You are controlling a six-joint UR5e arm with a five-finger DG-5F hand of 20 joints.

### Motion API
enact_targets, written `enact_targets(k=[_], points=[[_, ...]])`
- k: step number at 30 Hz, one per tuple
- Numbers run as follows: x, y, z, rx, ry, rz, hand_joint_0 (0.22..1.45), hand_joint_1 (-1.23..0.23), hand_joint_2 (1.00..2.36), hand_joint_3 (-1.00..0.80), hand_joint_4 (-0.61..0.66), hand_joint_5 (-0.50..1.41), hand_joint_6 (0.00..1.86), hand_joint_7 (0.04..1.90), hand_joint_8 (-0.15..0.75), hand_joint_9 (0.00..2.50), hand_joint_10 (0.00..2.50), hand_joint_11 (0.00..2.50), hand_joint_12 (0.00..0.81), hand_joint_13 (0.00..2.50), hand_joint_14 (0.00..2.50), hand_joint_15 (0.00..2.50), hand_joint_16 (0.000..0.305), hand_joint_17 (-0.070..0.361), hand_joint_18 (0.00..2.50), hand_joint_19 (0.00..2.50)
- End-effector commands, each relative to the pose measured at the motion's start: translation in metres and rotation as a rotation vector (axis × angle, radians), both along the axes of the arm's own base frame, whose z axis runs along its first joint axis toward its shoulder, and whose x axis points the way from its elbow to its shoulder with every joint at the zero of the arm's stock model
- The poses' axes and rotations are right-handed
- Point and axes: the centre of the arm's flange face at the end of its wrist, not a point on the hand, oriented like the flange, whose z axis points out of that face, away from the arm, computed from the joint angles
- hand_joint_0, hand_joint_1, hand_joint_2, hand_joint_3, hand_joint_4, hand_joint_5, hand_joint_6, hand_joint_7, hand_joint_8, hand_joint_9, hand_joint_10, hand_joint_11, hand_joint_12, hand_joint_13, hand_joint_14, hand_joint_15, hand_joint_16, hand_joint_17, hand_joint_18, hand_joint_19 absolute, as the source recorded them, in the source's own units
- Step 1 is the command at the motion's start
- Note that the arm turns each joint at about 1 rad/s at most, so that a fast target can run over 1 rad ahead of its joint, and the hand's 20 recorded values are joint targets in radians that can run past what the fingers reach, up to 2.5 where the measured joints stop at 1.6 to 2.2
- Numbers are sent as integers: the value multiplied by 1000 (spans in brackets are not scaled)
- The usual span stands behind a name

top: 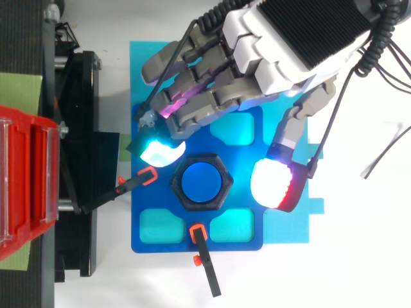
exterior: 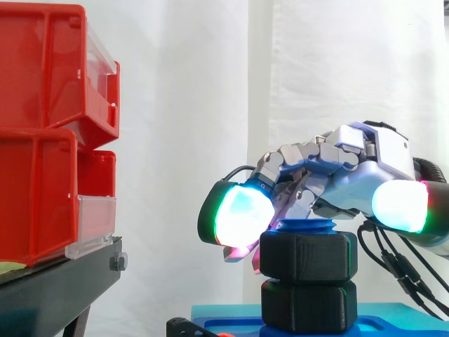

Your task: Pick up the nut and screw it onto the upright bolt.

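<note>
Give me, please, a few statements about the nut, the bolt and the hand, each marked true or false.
1. The black nut sits on the blue bolt, above a second black hex piece. True.
2. The hand holds the nut in the air, well clear of the bolt. False: the nut is on the bolt, with the hand's glowing pads on either side of it.
3. In the side view the red bins stand to the right of the bolt. False: they are to its left.
4. Clamps with orange tips reach onto the blue plate. True.
</note>
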Motion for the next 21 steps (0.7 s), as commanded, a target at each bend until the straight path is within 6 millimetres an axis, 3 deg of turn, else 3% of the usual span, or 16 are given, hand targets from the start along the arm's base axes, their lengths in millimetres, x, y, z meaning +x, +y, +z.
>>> enact_targets(k=[1,13,21], points=[[0,0,-1,2,6,0,474,-398,1000,-500,275,-100,502,631,310,966,0,0,382,735,0,0,64,145,512,0],[-2,-2,-2,0,16,-4,477,-387,1000,-500,340,-37,505,1026,327,1001,0,0,385,751,0,0,63,142,528,0],[-3,-5,-1,-2,12,-4,480,-385,1000,-500,286,0,506,1283,334,1046,0,0,383,769,0,0,63,141,571,0]])
